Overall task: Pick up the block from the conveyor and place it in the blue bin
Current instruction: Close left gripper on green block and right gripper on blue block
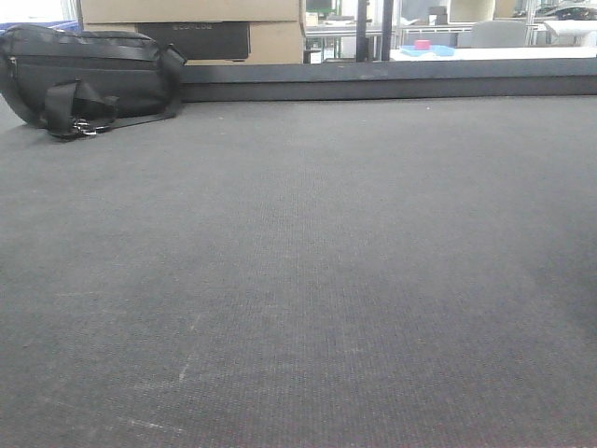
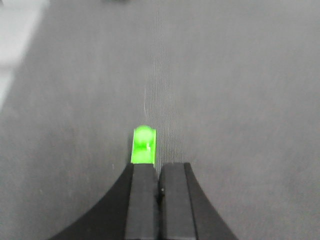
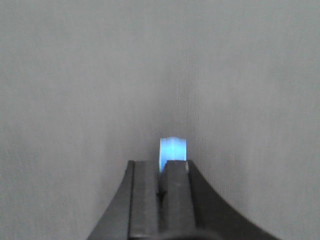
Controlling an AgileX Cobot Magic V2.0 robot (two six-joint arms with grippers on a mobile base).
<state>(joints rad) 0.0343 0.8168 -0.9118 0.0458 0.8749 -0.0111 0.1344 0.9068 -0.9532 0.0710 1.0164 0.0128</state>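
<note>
Conveyor (image 1: 298, 280): green block ahead of left jaws, blue one ahead of right; bag (image 1: 89, 79) at 10 o'clock. Left jaws, right jaws: clenched, empty. I judge nothing done; grab and placing remain.

Front camera low, skimming conveyor (image 1: 298, 280); both wrist cameras close above it.

A black fabric bag (image 1: 89, 79) with straps and a metal clip sits at the far left. Behind it stand tan cardboard boxes (image 1: 187, 9) and a dark box (image 1: 201, 40). Farther right, two black posts (image 1: 362, 28) rise before a white tabletop (image 1: 504, 53), with bright daylight beyond.
</note>
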